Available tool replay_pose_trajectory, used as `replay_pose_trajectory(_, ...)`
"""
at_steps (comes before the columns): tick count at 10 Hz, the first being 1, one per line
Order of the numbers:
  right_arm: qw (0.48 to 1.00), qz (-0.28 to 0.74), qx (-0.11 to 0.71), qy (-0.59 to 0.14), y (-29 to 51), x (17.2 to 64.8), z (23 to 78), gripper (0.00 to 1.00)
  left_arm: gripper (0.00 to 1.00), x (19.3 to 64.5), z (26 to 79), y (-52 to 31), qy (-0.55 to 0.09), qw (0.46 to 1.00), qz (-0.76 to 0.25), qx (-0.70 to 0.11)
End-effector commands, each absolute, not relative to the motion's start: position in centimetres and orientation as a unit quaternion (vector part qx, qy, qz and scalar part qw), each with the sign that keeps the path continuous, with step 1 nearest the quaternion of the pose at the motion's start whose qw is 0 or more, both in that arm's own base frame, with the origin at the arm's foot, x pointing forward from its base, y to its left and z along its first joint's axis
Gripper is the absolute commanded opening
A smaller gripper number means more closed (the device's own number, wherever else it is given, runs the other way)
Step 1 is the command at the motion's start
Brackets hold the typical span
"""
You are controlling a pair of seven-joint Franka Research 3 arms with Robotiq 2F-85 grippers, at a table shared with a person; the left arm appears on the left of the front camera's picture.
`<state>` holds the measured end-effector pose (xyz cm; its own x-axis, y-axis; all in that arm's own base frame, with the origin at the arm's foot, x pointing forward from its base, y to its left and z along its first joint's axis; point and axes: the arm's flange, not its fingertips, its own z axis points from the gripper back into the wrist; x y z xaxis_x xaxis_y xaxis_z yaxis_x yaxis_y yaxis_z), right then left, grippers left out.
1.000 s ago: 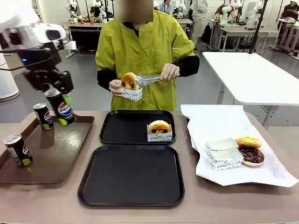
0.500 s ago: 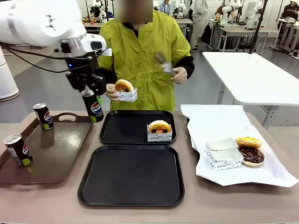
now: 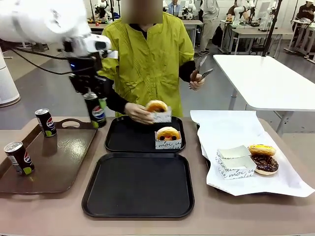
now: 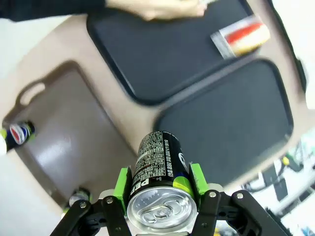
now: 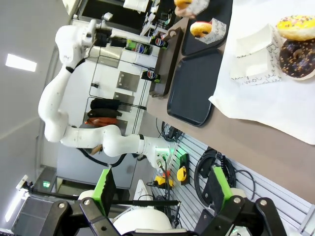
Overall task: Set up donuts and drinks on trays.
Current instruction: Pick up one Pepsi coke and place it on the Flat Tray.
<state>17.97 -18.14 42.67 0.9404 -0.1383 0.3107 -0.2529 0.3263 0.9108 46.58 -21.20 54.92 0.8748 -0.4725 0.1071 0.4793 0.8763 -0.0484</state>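
Green pads of the left gripper (image 3: 95,101) press on both sides of a black Pepsi can (image 3: 96,111), clamped on it just below its silver top. The can hangs upright, clear of the table. In the left wrist view the left gripper (image 4: 160,186) holds the can (image 4: 156,156) over the bare strip of table between the brown tray (image 4: 74,142) and the two black trays.

On the brown tray (image 3: 59,167) two more cans stand upright and well apart, the far can (image 3: 46,122) near the loop handle and the near can (image 3: 18,158) by the left rim.

Just right of the held can lies the far black tray (image 3: 125,140), with a boxed yellow-glazed donut (image 3: 168,138) standing near its right front corner. Above that tray the person's hand (image 3: 137,112) holds a second boxed donut (image 3: 158,111). The person's other hand (image 3: 197,81) is raised, gripping metal tongs (image 3: 203,72).

The near black tray (image 3: 138,186) lies a narrow gap away from the far one along its long edge.

On the white paper (image 3: 231,130) at the right lie a yellow donut (image 3: 261,149) and a chocolate donut (image 3: 265,164) touching each other, with an open white box (image 3: 235,164) just beside them.

The right gripper (image 5: 161,190) has its green fingers spread wide apart with nothing between them, off the table's end beyond the paper.
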Motion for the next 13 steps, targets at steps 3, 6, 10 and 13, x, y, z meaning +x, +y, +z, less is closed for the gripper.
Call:
replay_pose_trajectory(3, 0.792, 0.042, 0.583, -0.175, -18.1, 17.9, 42.8, 1.00, 0.58, 33.4, 61.6, -12.8, -0.073, 0.955, -0.287, -0.029)
replay_pose_trajectory(6, 0.792, 0.042, 0.583, -0.175, -18.1, 17.9, 42.8, 1.00, 0.58, 34.4, 62.5, -13.3, -0.048, 0.956, -0.288, -0.035)
replay_pose_trajectory(10, 0.792, 0.042, 0.583, -0.175, -18.1, 17.9, 42.8, 1.00, 0.58, 34.4, 62.5, -13.3, -0.048, 0.956, -0.288, -0.035)
replay_pose_trajectory(13, 0.792, 0.042, 0.583, -0.175, -18.1, 17.9, 42.8, 1.00, 0.58, 36.9, 60.5, -15.0, -0.034, 0.953, -0.300, -0.015)
